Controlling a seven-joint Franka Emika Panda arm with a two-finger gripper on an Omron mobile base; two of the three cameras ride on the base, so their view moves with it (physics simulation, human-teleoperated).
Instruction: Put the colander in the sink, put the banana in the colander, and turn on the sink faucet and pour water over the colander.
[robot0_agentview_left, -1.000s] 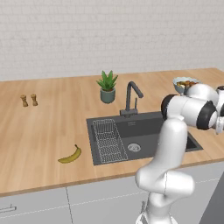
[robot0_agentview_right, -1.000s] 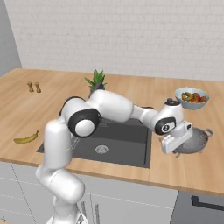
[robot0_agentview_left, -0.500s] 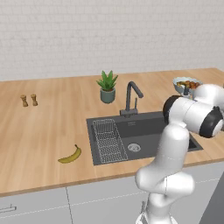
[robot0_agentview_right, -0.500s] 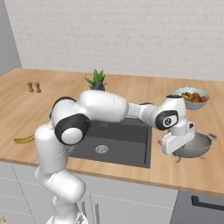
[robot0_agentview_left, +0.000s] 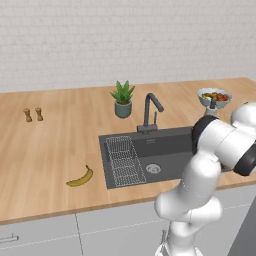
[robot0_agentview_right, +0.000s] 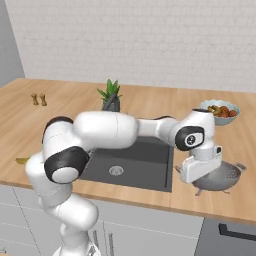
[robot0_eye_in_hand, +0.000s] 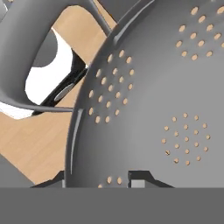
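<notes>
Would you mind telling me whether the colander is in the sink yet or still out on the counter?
Out: the colander is held above the wooden counter right of the sink, with the gripper at its rim.

On the wooden worktop (robot0_agentview_left: 60, 135) we see a potted green plant (robot0_agentview_left: 122, 99) standing near the white tiled wall (robot0_agentview_left: 125, 35). Well to its left stand two small brown shakers (robot0_agentview_left: 33, 115), side by side. Well to its right sits a pale bowl of fruit (robot0_agentview_right: 219, 111). Grey cabinet fronts (robot0_agentview_left: 100, 232) run below the worktop's edge.
</notes>
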